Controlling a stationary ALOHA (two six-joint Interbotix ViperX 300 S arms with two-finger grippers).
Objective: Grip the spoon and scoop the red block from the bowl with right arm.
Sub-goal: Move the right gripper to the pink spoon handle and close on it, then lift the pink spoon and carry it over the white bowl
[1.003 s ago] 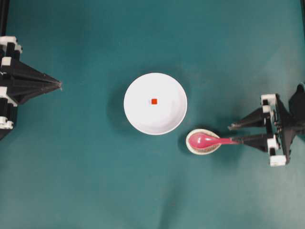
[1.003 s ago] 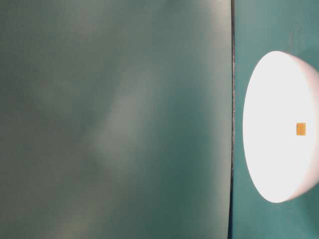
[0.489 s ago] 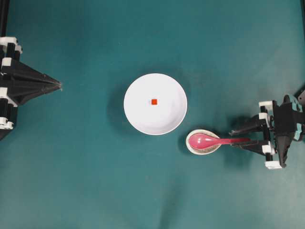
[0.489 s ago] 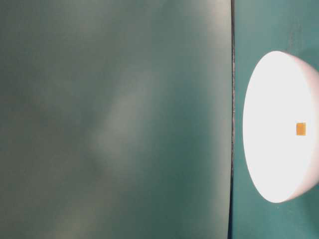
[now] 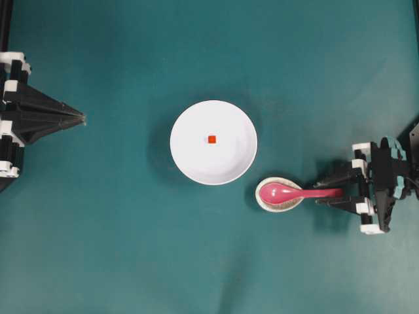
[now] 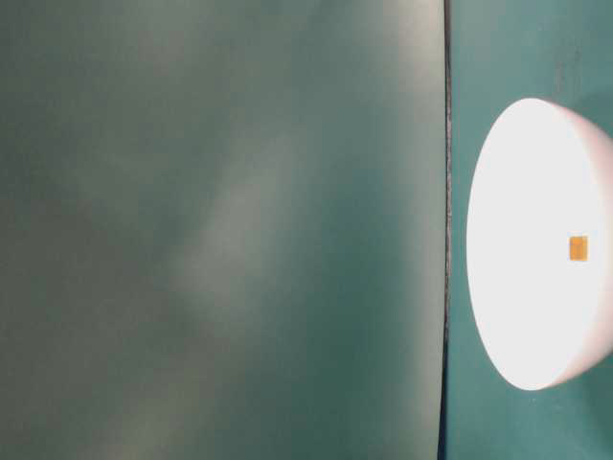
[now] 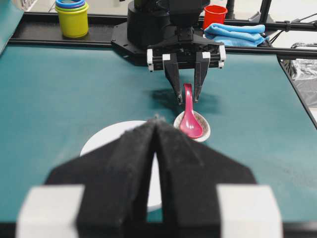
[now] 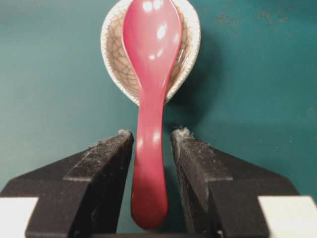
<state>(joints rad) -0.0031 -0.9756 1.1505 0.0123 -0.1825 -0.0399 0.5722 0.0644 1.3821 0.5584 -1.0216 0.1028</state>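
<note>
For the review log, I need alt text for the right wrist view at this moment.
A glossy pink spoon lies with its scoop in a speckled cream dish, its handle running back between the open right gripper fingers, a narrow gap showing on each side. Teal table surrounds them.

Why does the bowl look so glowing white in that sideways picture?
In the table-level view the bowl is overexposed, so glare washes the red block to pale orange; the left half is a soft teal blur. Overhead, the lighting is even and the block reads red.
</note>
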